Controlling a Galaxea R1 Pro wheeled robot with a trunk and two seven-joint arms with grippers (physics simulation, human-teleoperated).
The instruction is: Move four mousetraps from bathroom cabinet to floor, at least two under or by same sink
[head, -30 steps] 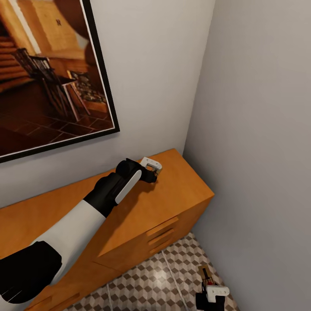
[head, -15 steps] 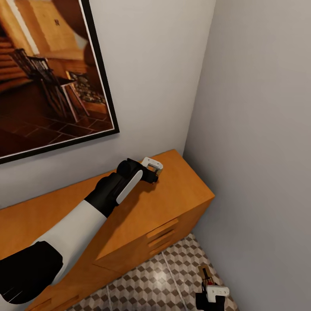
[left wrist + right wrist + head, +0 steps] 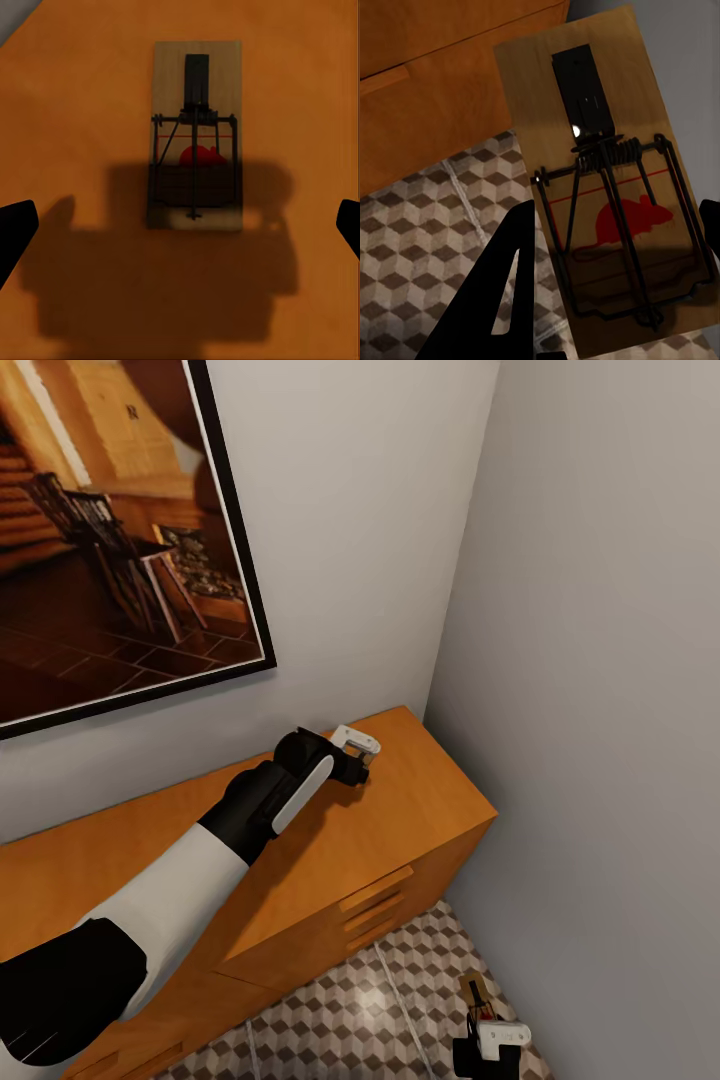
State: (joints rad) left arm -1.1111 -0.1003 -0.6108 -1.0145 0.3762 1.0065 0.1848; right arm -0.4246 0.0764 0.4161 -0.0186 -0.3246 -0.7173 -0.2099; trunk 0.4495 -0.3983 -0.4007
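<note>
tan mousetrap [image 3: 196, 135] lies flat on the cabinet [image 3: 400, 830], between the spread fingers of the left gripper [image 3: 180, 225].

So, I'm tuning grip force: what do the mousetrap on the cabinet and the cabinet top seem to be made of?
The mousetrap looks like a pale, matte wooden board carrying a black wire spring bar, probably metal, and a red mark. The cabinet top looks like smooth orange-brown wood or veneer, with a soft sheen and no clear grain.

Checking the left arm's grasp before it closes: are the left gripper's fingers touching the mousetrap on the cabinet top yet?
Apart. In the left wrist view both fingertips sit wide of the mousetrap, with bare cabinet top between.
</note>
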